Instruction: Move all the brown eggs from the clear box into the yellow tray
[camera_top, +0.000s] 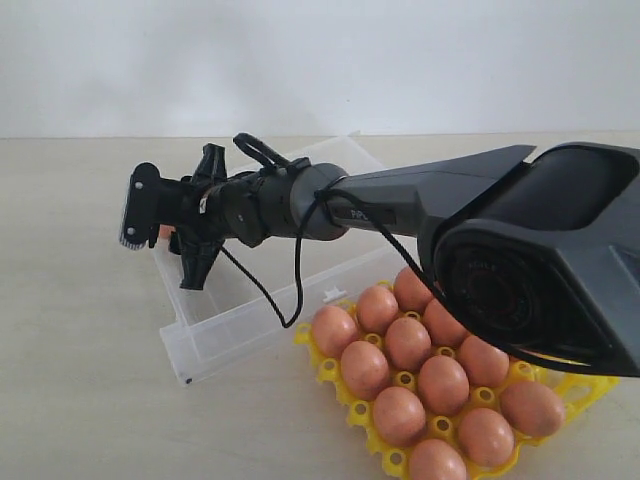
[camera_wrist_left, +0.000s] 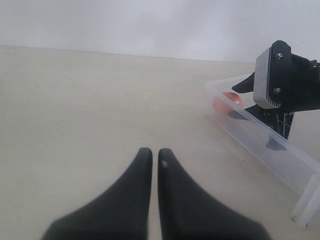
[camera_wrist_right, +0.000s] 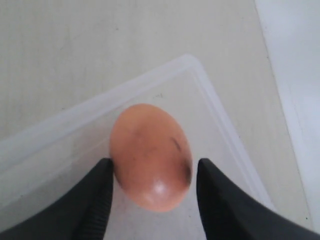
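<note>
We see bare table (camera_wrist_left: 90, 125) all round the left gripper (camera_wrist_left: 155, 160), whose fingers are pressed together on nothing. The right gripper (camera_wrist_right: 155, 175) reaches into a corner of the clear box (camera_wrist_right: 210, 95), its fingers close on either side of the one egg (camera_wrist_right: 151, 155) there, not yet gripping it. The yellow tray (camera_top: 590, 392) just beside the box holds about eleven eggs (camera_top: 442, 384).

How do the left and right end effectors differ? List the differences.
Left end effector: fingers closed together, nothing between. Right end effector: fingers apart, flanking a brown egg. The left faces the table; the right reaches into the clear box. Both have black fingers.
</note>
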